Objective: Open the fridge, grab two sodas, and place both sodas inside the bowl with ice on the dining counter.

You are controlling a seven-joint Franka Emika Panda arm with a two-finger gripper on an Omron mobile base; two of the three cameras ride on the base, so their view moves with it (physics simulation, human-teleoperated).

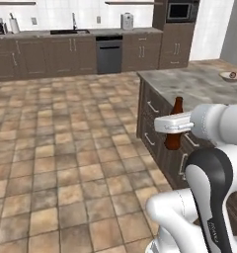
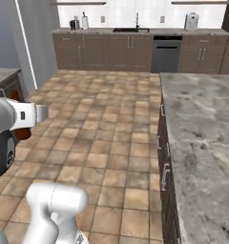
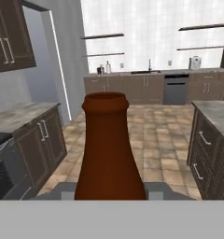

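My gripper (image 1: pixel 175 129) is shut on an upright dark brown soda bottle (image 1: pixel 176 126), held in the air beside the near end of the dining counter (image 1: pixel 199 84). The hand view looks past the bottle's neck (image 3: pixel 108 144), with the fingertips (image 3: pixel 153 189) pressed against its sides. A brown bit of the bottle (image 2: pixel 22 134) peeks out under my arm. The bowl (image 1: pixel 230 76), shallow with a tan rim, sits far back on the counter's marbled top (image 2: pixel 202 124). A tall slate-blue fridge (image 3: pixel 67 56) stands at the left; I cannot tell how its doors stand. The other soda is out of view.
Tiled floor (image 1: pixel 66 148) stretches open between the counter and the back wall's brown cabinets (image 1: pixel 46 57) with sink and dishwasher (image 1: pixel 109 53). The counter's drawer fronts (image 1: pixel 152 123) are close behind the bottle. In the hand view, brown cabinets and a black oven (image 3: pixel 6 172) stand at the left.
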